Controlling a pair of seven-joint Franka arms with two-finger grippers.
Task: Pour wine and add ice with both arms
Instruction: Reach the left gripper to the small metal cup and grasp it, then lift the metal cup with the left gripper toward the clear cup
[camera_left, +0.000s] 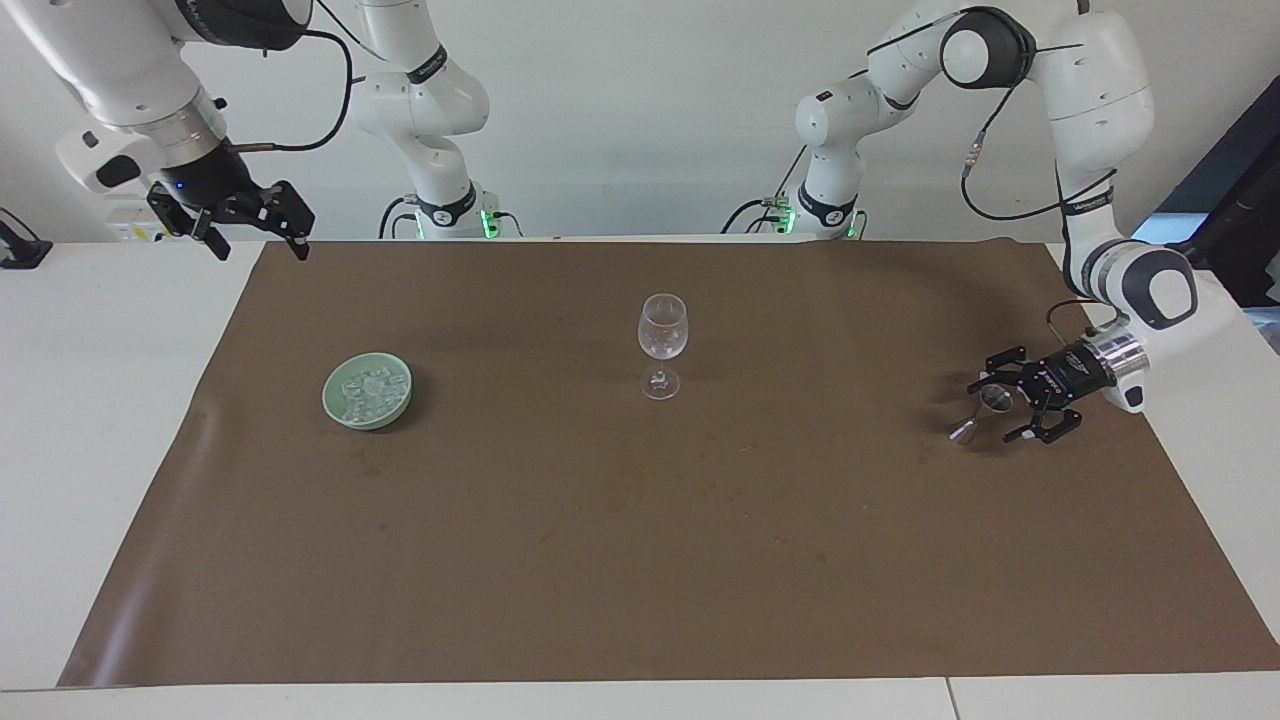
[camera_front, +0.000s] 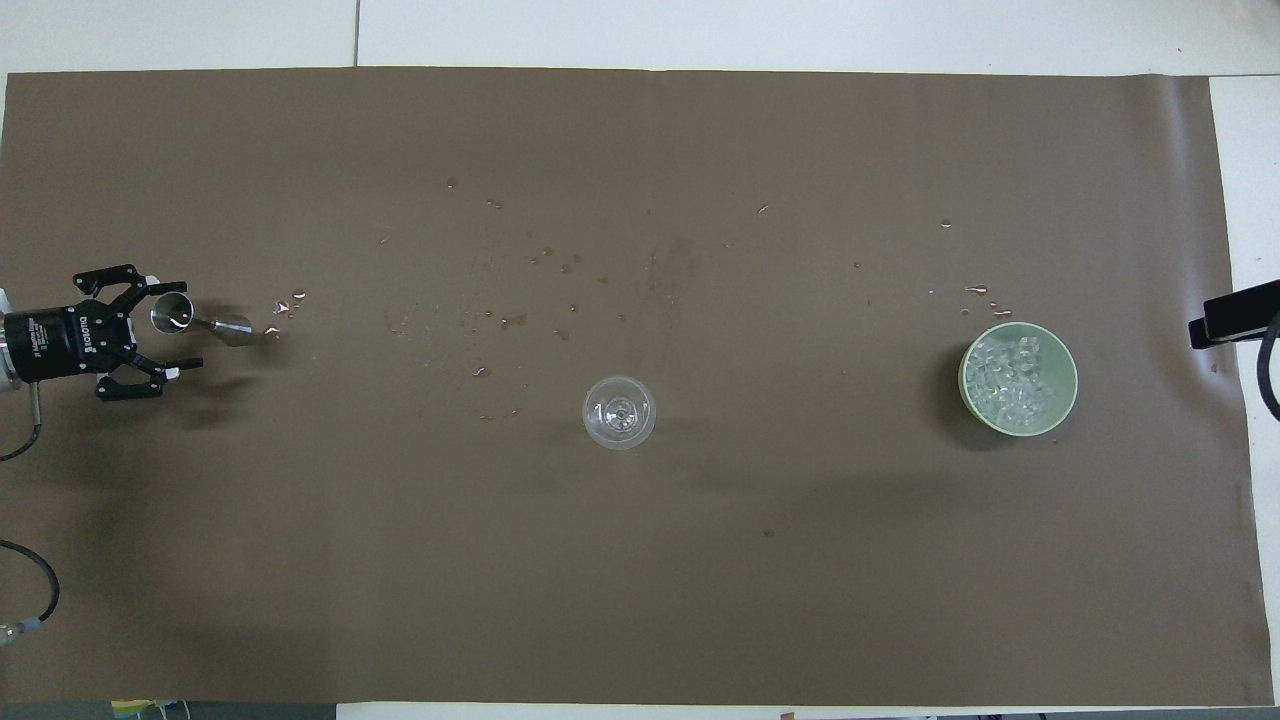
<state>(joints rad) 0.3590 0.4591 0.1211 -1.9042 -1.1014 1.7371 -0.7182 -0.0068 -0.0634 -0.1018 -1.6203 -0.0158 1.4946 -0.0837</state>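
Observation:
A clear wine glass (camera_left: 662, 330) stands mid-mat, also seen from overhead (camera_front: 619, 411). The ice (camera_left: 368, 385) is heaped in a pale green dish (camera_left: 340, 405) toward the right arm's end; the ice (camera_front: 1012, 380) and the dish (camera_front: 1066, 400) also show from overhead. A small steel jigger (camera_left: 985, 408) stands toward the left arm's end, also seen from overhead (camera_front: 200, 320). My left gripper (camera_left: 992, 412) is low and open, its fingers on either side of the jigger's upper cup (camera_front: 172, 312). My right gripper (camera_left: 258, 245) is open and empty, waiting raised over the mat's corner by its base.
A brown mat (camera_left: 640, 560) covers most of the white table (camera_left: 90, 400). Water drops (camera_front: 560, 290) are scattered on the mat between the jigger and the dish. A black object (camera_left: 15, 250) sits at the table's edge near the right arm.

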